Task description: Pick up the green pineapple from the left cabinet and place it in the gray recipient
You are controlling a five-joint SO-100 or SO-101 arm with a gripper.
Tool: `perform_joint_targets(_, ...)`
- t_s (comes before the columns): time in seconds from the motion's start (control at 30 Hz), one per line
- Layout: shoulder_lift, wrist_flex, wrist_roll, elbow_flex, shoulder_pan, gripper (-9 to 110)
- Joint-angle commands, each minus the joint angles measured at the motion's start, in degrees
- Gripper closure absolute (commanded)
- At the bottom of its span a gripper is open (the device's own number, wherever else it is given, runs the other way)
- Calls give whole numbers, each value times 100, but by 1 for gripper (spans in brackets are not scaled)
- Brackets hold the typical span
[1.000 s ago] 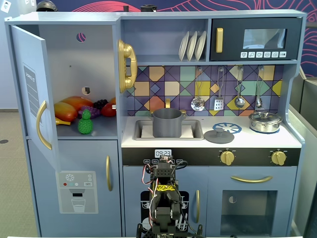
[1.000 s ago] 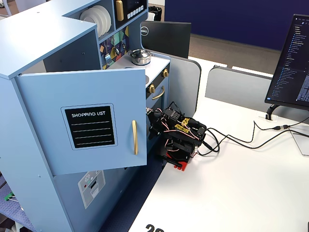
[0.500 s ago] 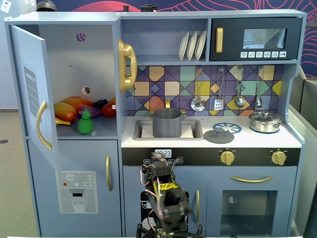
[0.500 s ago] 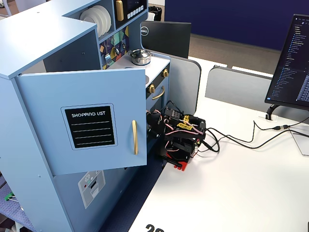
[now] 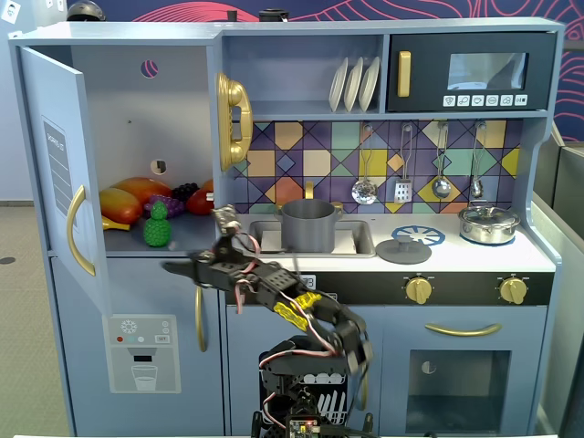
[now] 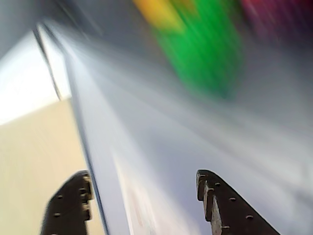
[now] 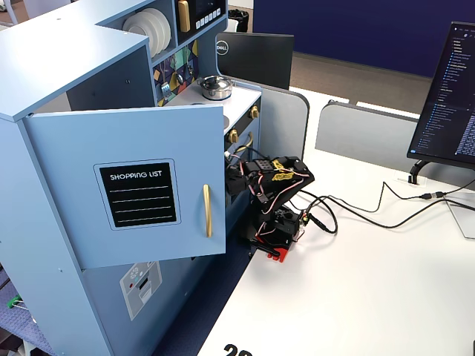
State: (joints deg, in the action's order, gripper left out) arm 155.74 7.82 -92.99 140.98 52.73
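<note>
The green pineapple stands upright at the front of the shelf in the left cabinet, whose door hangs open. In the wrist view it is a green blur ahead of the fingers. My gripper is open and empty, just below and right of the shelf's front edge, short of the pineapple. In the wrist view the gripper has its jaws wide apart with nothing between them. The gray recipient stands in the sink, right of the cabinet.
Orange, yellow, red and purple toy fruits lie behind the pineapple. A gold phone hangs on the cabinet's right wall. A steel lidded pot sits on the stove. The open door hides the gripper in a fixed view.
</note>
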Motion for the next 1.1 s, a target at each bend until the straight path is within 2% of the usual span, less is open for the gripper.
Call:
perform_joint_targets(0.0, -615, -756, -141, -686, 62, 74)
perform_joint_targets(0.17, -1397, -1354, 185, -1020, -290, 58)
perform_joint_targets(0.27, -1767, -1573, 281, -1222, -510, 56)
perform_joint_targets(1.07, -3604, -2162, 202, -2276, -738, 62)
